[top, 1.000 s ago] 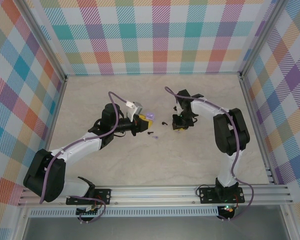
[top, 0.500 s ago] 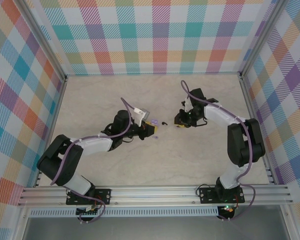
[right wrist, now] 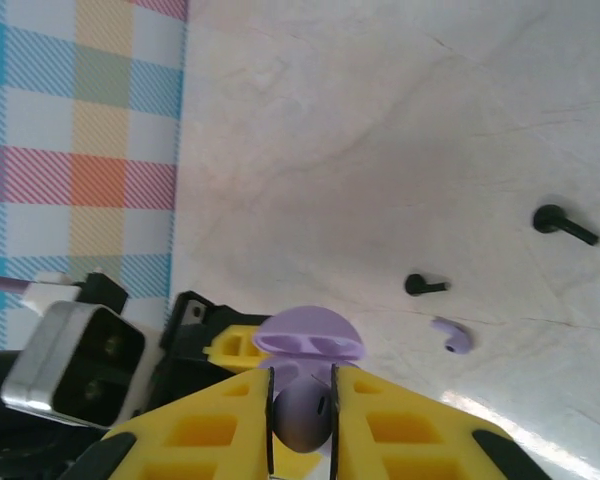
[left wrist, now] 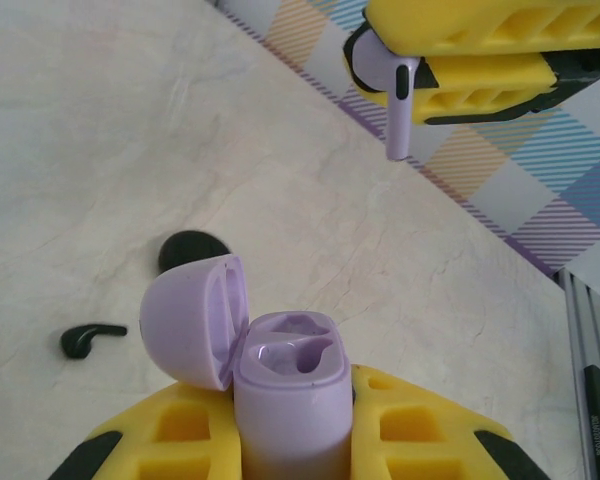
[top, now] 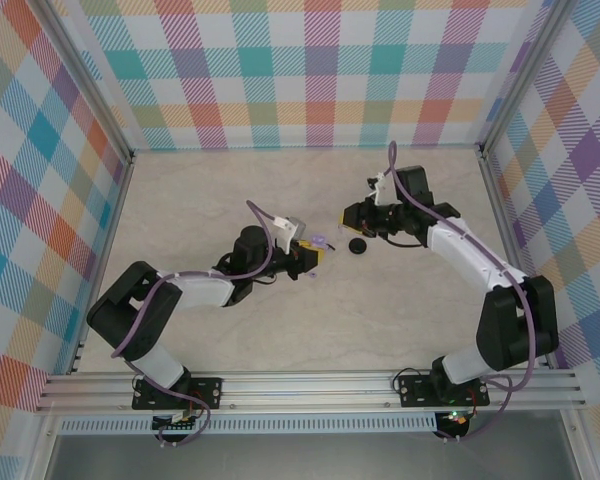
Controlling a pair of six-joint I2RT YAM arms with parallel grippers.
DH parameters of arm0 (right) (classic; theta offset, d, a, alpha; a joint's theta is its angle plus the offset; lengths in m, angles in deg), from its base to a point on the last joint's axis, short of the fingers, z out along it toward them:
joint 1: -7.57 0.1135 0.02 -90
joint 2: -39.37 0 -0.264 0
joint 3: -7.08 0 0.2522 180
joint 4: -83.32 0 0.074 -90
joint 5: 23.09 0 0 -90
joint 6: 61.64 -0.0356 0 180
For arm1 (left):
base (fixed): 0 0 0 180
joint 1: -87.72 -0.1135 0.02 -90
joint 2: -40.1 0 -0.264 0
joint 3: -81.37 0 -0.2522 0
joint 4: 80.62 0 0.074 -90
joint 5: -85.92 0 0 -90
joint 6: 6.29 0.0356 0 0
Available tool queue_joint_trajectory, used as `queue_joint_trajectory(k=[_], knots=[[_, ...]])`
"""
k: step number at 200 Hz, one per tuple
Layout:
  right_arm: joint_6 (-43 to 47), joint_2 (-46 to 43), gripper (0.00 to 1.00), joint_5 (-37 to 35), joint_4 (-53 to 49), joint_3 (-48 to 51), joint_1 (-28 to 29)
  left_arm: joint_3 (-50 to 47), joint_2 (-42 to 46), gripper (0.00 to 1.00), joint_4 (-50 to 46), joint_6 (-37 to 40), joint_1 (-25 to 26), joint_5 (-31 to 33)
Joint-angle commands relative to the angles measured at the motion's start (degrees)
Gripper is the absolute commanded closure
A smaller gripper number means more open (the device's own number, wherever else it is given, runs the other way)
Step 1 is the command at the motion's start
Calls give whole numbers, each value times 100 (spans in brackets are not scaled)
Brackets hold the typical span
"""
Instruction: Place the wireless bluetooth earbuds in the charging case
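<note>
Now L hand (left wrist: 293, 440) clamps 1 case (left wrist: 280, 365), R hand (right wrist: 300, 415) pinches 1 lavender bud (left wrist: 398, 118)

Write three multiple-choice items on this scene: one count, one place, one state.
1. Black earbuds lying on the table: A two, B one, C four.
2. The lavender case sits: A on the table, B against the wall, C in the left claw.
3. Its lid is: A shut, B open, C detached.
Answers: 1 A, the right wrist view shows two, apart. 2 C, yellow fingers flank it. 3 B, the lid tilts back, sockets exposed.
</note>
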Motion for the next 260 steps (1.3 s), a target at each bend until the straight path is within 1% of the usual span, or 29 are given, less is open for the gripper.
queue_joint_trajectory(k=[1, 40, 116, 164, 188, 260], knots=[[-440, -328, 80, 348, 700, 159, -7, -52, -57, 100, 756, 239, 152, -274], [-701, -742, 80, 334, 1090, 270, 39, -35, -15, 100, 1265, 394, 225, -258], [-811, -1246, 79, 188, 1440, 371, 222, 323, 324, 100, 1121, 630, 258, -71], [-855, -1264, 79, 148, 1634, 385, 373, 566, 563, 100, 921, 720, 287, 0], [-831, -1287, 79, 197, 1683, 334, 439, 619, 628, 100, 779, 778, 287, 138], [-740, -1288, 79, 172, 1599, 288, 505, 726, 795, 100, 727, 801, 286, 61]])
